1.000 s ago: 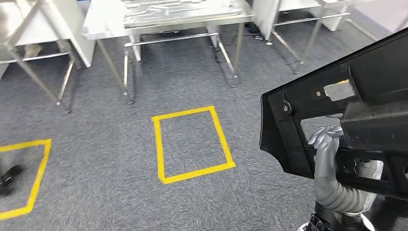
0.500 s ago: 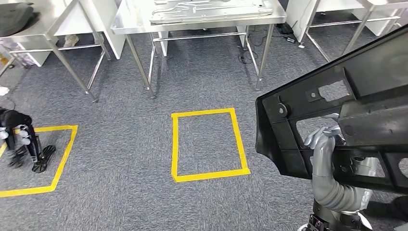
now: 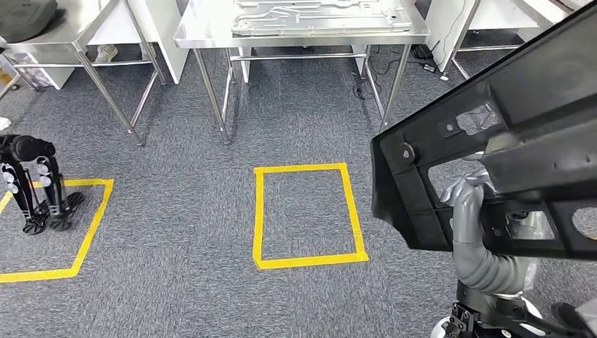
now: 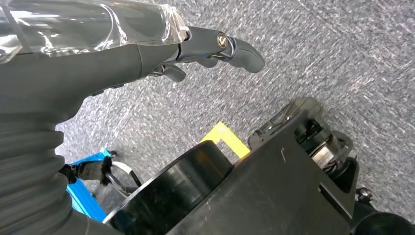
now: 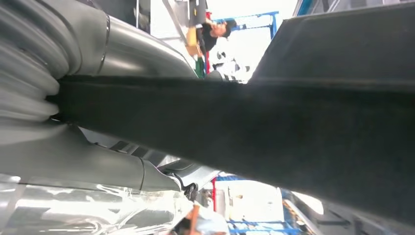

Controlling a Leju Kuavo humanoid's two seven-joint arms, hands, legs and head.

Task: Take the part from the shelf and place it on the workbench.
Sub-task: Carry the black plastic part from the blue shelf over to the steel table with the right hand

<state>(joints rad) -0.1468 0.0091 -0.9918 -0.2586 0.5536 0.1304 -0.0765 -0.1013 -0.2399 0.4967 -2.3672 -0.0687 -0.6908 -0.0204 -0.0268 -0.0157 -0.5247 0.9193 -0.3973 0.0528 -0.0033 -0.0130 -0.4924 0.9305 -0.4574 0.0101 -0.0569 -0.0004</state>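
The right hand (image 3: 470, 191) grasps the part (image 3: 493, 162), a large black moulded panel with cut-outs, its grey fingers curled through one of the openings in the head view; the ribbed grey forearm rises from below to meet it; in the right wrist view the part (image 5: 274, 127) runs as a dark band straight across the hand (image 5: 88, 161), pressed close against its grey cover. The panel is carried in the air at the robot's right side, tilted, its lower corner pointing toward the floor and its upper edge running off the picture; it touches neither the floor nor the workbench (image 3: 211, 32). The left hand (image 4: 195, 46) holds nothing, its dark fingers stretched out and apart above the grey carpet (image 4: 342, 58). On the carpet ahead lies a yellow tape rectangle (image 3: 310, 215), just beside the panel's lower corner as seen from the head; further left a second yellow tape outline (image 3: 84, 232) has a black two-legged robot standing in it. Beyond the rectangle stands the steel workbench, bearing a flat metal sheet part (image 3: 320, 15); a second steel table (image 3: 77, 32) stands to its left.
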